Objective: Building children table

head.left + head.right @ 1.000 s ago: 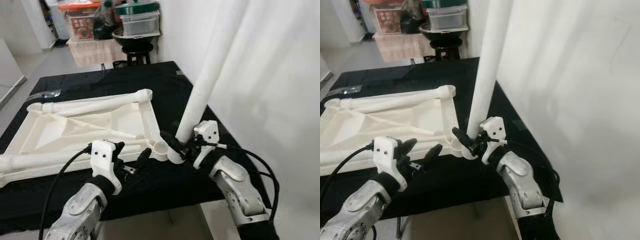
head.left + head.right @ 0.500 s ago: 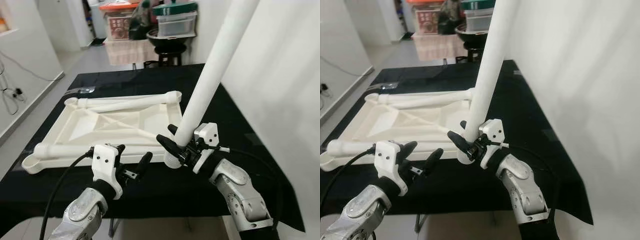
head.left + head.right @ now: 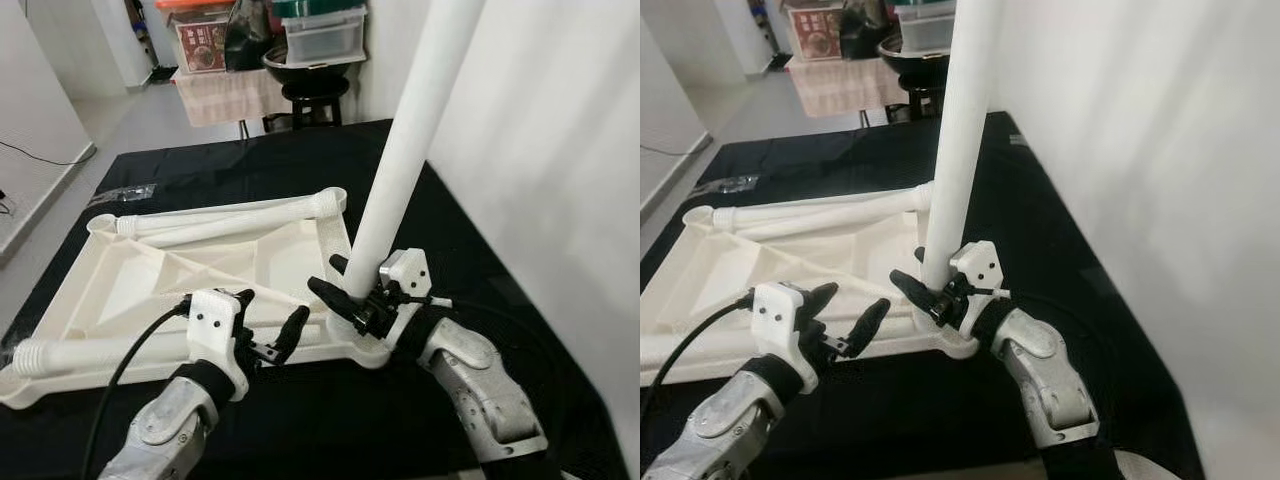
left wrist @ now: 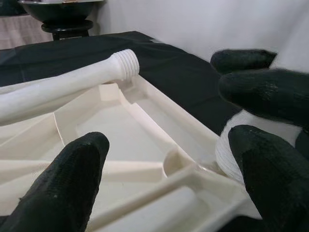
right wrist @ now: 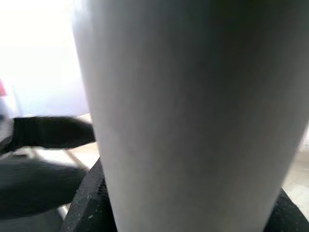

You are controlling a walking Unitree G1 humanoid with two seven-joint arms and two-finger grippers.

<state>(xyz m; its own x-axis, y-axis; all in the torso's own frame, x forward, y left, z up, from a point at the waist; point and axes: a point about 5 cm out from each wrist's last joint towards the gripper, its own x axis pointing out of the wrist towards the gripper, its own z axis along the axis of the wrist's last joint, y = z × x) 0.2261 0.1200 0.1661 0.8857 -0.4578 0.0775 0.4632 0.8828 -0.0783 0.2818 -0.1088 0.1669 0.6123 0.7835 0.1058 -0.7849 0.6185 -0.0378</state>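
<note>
Right gripper [image 3: 345,298] is clamping the lower end of a long white table leg [image 3: 405,150], holding it near upright, leaning slightly, with its foot in the air at the near right corner socket [image 3: 365,350] of the upturned white tabletop [image 3: 200,270]. The tabletop is lying underside-up on a black-covered work table [image 3: 480,260]; three more legs [image 3: 230,212] are lying on it, two along the far edge, one along the near edge. Left gripper [image 3: 270,325] is hovering just beside the socket, fingers spread, grasping nothing. The left wrist view is showing the threaded end of one far leg and the corner socket between the open fingers [image 4: 72,179]. Judgement: leg looks like rigid, light plastic with a smooth, possibly slippery surface; a low grip gives little leverage over the tall top, so tilt is the risk. Holding near the base is suiting thread alignment; the free gripper could be steadying the tabletop rim.
</note>
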